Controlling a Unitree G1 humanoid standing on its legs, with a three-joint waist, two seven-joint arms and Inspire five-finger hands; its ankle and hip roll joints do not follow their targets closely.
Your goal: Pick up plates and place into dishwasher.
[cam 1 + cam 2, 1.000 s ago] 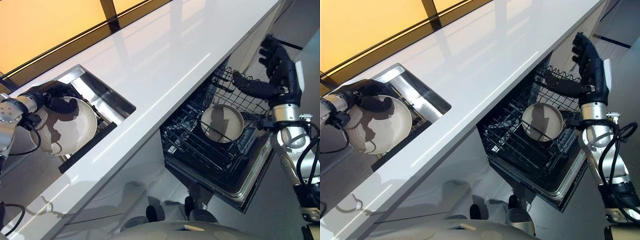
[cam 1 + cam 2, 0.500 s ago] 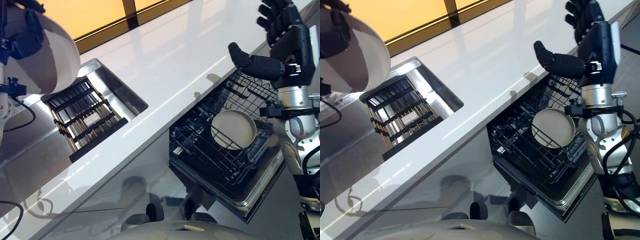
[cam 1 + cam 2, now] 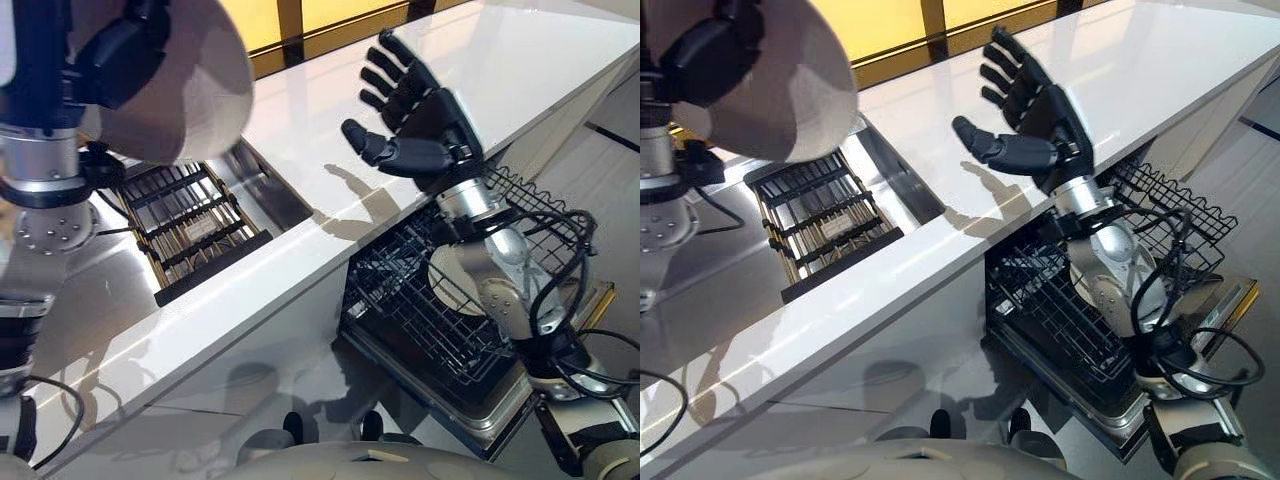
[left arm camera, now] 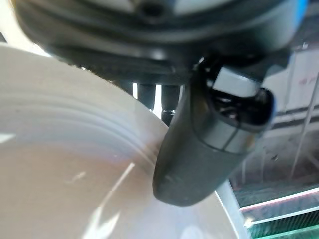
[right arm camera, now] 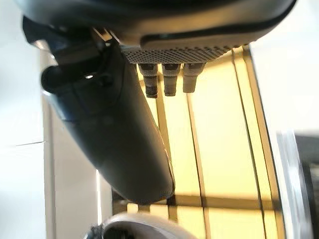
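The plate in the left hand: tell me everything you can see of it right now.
The plate is round, off-white and matte, ceramic by the look, with a shallow raised rim. The left hand holds it up above the sink, tilted steeply on edge. In the left wrist view the thumb presses on its inner face near the rim. It touches nothing else. The right hand hovers open over the counter, apart from it.

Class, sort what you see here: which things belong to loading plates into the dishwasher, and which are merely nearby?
Belongs to the job:
held plate
left hand
right hand
racked plate
dishwasher rack

Merely nearby:
counter
sink
sink rack
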